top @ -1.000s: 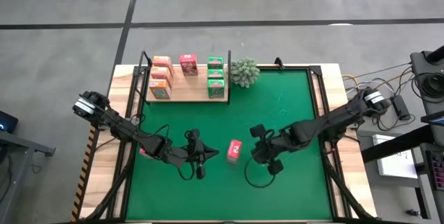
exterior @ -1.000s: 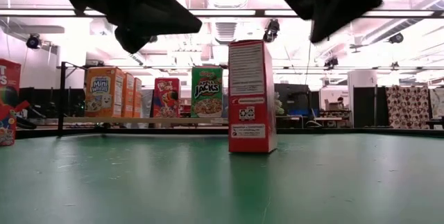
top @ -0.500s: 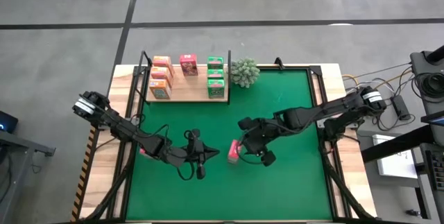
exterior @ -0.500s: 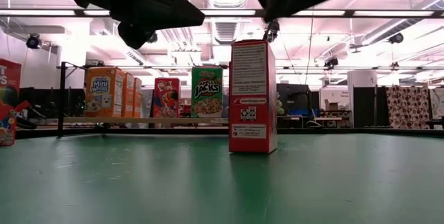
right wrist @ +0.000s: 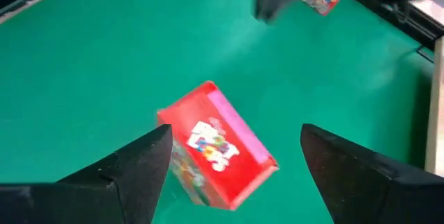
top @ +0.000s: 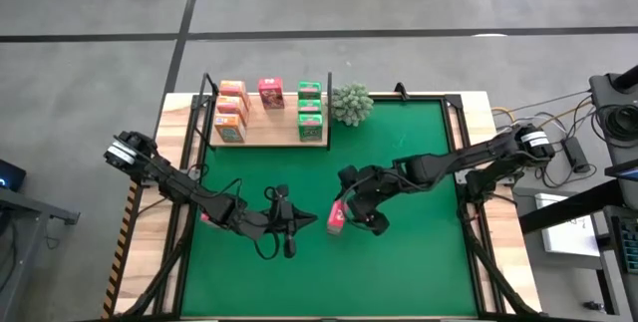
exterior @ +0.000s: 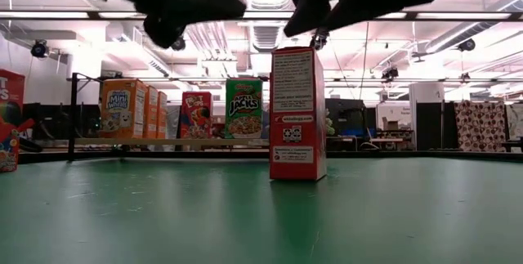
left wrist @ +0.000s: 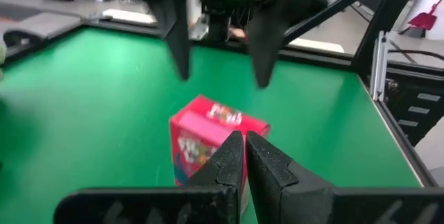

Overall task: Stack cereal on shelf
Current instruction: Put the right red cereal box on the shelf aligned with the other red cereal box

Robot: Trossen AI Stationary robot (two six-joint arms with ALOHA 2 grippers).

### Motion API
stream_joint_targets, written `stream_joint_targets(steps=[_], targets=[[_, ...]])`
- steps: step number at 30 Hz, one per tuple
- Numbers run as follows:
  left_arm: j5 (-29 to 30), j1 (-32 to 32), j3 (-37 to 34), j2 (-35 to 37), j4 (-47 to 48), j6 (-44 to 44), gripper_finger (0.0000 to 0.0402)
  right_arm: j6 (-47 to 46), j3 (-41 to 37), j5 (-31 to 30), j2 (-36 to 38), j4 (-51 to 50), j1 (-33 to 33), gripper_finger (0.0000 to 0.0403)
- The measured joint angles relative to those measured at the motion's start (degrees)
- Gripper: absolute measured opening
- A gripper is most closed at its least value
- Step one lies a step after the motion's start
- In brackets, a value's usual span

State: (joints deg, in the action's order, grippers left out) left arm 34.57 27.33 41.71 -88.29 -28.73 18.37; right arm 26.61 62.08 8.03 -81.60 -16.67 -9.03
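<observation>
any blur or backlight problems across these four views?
Low view: ceiling lights backlight both arms into black silhouettes; the pink-red cereal box stays sharp. Right wrist view: that box is motion-smeared between the open right hand's fingers. Left wrist view: box print soft behind the shut left hand. High view: even, clear.

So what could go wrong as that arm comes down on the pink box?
The pink-red cereal box stands tall and narrow on the green mat; if one finger of the open right gripper clips it, it may topple. The shut left gripper waits close beside it, so the two arms might bump.
</observation>
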Motion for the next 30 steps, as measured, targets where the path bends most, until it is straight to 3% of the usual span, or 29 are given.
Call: stream_joint_targets(steps=[7, 16, 30], targets=[[0.0, 0.17, 3.93, 0.16, 0.05, -5.94, 0.0001, -1.03, -0.71, 7.06, -3.41, 2.74, 3.45, 0.0308], [-0.02, 0.44, 6.27, 0.31, 0.63, -10.37, 0.0001, 0.65, 0.66, 7.45, -7.98, 2.64, 4.13, 0.0303], [-0.02, 0.44, 6.27, 0.31, 0.89, -10.4, 0.0001, 1.07, 4.15, 8.94, -8.18, -2.58, 4.06, 0.0299]])
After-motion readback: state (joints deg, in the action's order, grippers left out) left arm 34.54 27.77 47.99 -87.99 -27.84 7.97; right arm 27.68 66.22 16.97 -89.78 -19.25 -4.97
